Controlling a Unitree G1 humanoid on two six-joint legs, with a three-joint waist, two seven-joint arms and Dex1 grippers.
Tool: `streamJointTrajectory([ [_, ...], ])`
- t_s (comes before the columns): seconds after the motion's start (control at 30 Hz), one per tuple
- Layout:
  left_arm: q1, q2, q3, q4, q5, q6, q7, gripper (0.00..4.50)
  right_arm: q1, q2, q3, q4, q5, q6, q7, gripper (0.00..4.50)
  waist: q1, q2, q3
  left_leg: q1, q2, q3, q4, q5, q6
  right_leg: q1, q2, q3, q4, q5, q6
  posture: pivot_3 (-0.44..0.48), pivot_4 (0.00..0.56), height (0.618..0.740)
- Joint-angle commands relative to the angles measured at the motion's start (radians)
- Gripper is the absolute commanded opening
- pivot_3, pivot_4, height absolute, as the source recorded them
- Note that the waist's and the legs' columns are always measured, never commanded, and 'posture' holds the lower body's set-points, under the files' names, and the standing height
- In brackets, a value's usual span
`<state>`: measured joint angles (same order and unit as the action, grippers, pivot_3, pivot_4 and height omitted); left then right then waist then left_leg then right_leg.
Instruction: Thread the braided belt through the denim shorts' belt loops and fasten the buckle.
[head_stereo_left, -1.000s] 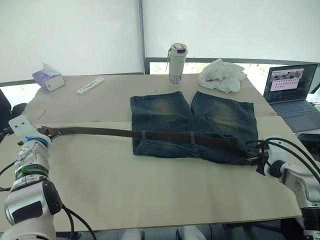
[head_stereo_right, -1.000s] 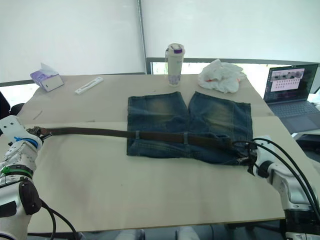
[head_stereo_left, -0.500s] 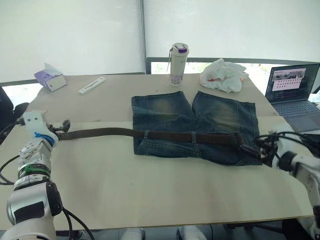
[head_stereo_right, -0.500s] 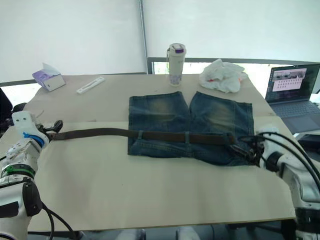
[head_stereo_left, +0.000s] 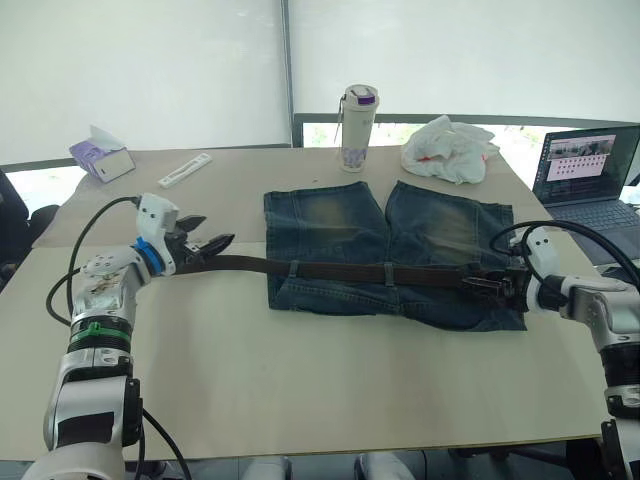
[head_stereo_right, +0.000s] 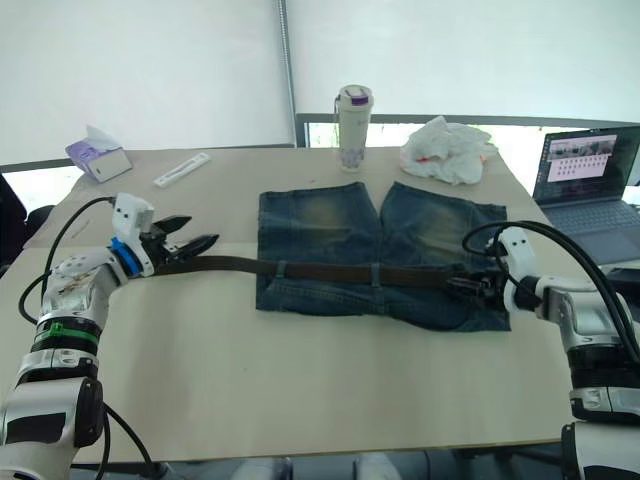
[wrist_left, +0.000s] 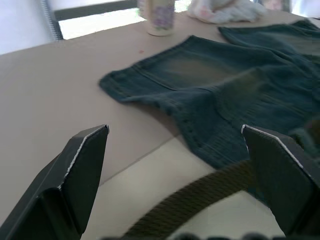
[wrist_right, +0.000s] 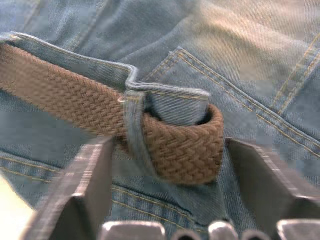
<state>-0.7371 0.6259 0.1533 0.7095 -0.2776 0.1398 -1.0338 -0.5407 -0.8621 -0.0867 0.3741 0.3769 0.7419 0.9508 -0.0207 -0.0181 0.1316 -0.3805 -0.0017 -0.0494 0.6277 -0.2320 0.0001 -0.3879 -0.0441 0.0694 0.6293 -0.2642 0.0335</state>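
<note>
Belt (head_stereo_left: 330, 268) mid-frame across shorts (head_stereo_left: 390, 252) | left gripper (head_stereo_left: 205, 246) open over strap | right gripper (head_stereo_right: 470, 287) open around folded end | I'd grip firmly, feed level through loops (wrist_right: 134, 131).

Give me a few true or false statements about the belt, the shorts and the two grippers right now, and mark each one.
1. The braided belt lies across the waistband of the denim shorts. True.
2. The left gripper is shut. False: its fingers are spread apart, the belt running between them.
3. The bottle stands on the shorts. False: it stands on the table beyond them.
4. The right gripper is at the shorts' right edge. True.
5. A laptop sits open at the robot's right. True.
</note>
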Motion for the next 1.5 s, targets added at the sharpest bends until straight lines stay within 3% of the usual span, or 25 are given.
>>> streamJointTrajectory([
  [0.03, -0.027, 0.016, -0.059, -0.009, 0.021, 0.051, -0.088, 4.5, -0.001, -0.025, -0.027, -0.023, 0.022, -0.088, 0.106, 1.95, -0.001, 0.0, 0.0, 0.0, 0.0, 0.0, 0.0, 0.0, 0.0, 0.0, 0.0, 0.0, 0.0, 0.0, 0.0, 0.0, 0.15, 0.74],
  [0.13, -0.097, -0.019, -0.111, 0.085, 0.048, 0.061, -0.149, 4.5, 0.022, -0.019, -0.033, -0.015, 0.008, -0.179, 0.151, 0.82, 0.0, 0.0, 0.0, 0.0, 0.0, 0.0, 0.001, 0.0, 0.0, 0.0, 0.001, 0.0, 0.0, 0.0, 0.0, 0.0, 0.15, 0.74],
  [0.2, -0.151, -0.053, -0.131, 0.164, 0.069, 0.03, -0.161, 4.5, 0.041, -0.014, -0.035, -0.008, -0.01, -0.239, 0.155, 0.33, 0.003, 0.0, 0.0, 0.0, 0.0, 0.0, 0.001, 0.0, 0.0, 0.0, 0.001, 0.0, 0.0, 0.0, 0.0, 0.0, 0.15, 0.74],
  [0.53, -0.335, -0.181, -0.209, 0.44, 0.176, -0.044, -0.29, 4.5, 0.179, -0.003, -0.086, -0.086, -0.01, -0.387, 0.131, 0.28, 0.0, 0.001, 0.0, -0.002, -0.001, 0.0, 0.003, 0.0, 0.0, 0.0, 0.001, -0.001, 0.001, 0.0, 0.0, 0.0, 0.15, 0.74],
  [0.8, -0.381, -0.23, -0.279, 0.563, 0.318, -0.141, -0.211, 4.5, 0.215, 0.003, -0.102, -0.121, -0.002, -0.391, 0.104, 0.28, 0.005, 0.001, 0.0, -0.002, -0.001, 0.0, 0.003, 0.0, 0.0, 0.001, 0.001, 0.0, 0.0, 0.0, 0.001, 0.0, 0.15, 0.74],
  [0.9, -0.391, -0.245, -0.265, 0.583, 0.328, -0.141, -0.192, 3.69, 0.222, 0.006, -0.107, -0.131, -0.002, -0.391, 0.095, 0.28, 0.005, 0.001, 0.0, -0.002, -0.001, 0.0, 0.004, 0.0, 0.0, 0.001, 0.001, 0.0, 0.001, 0.0, 0.001, 0.0, 0.15, 0.74],
  [1.17, -0.394, -0.243, -0.222, 0.584, 0.322, -0.181, -0.182, 0.06, 0.232, 0.023, -0.111, -0.141, -0.006, -0.401, 0.065, 0.28, 0.005, 0.001, 0.0, -0.002, -0.001, 0.0, 0.004, 0.0, 0.0, 0.001, 0.001, -0.001, 0.001, 0.0, 0.001, 0.0, 0.15, 0.74],
  [1.27, -0.398, -0.238, -0.204, 0.586, 0.332, -0.232, -0.078, 0.0, 0.218, 0.045, -0.101, -0.135, -0.016, -0.422, 0.047, 0.28, 0.003, 0.001, 0.0, -0.002, -0.001, 0.0, 0.004, 0.0, 0.0, 0.001, 0.001, -0.001, 0.001, 0.0, 0.001, 0.0, 0.15, 0.74],
  [1.33, -0.415, -0.233, -0.169, 0.595, 0.324, -0.265, 0.076, 0.0, 0.168, 0.098, -0.077, -0.106, -0.042, -0.473, 0.007, 0.28, -0.005, 0.001, 0.0, -0.001, -0.001, 0.0, 0.004, 0.0, 0.0, 0.001, 0.001, 0.0, 0.002, 0.0, 0.001, 0.0, 0.15, 0.74],
  [1.5, -0.443, -0.224, -0.119, 0.604, 0.313, -0.322, 0.209, 0.0, 0.07, 0.182, -0.048, -0.02, -0.108, -0.597, -0.055, 0.28, -0.015, 0.001, 0.0, -0.001, -0.001, -0.001, 0.004, 0.0, 0.0, 0.0, 0.001, 0.0, 0.003, 0.0, 0.001, 0.0, 0.15, 0.74],
])
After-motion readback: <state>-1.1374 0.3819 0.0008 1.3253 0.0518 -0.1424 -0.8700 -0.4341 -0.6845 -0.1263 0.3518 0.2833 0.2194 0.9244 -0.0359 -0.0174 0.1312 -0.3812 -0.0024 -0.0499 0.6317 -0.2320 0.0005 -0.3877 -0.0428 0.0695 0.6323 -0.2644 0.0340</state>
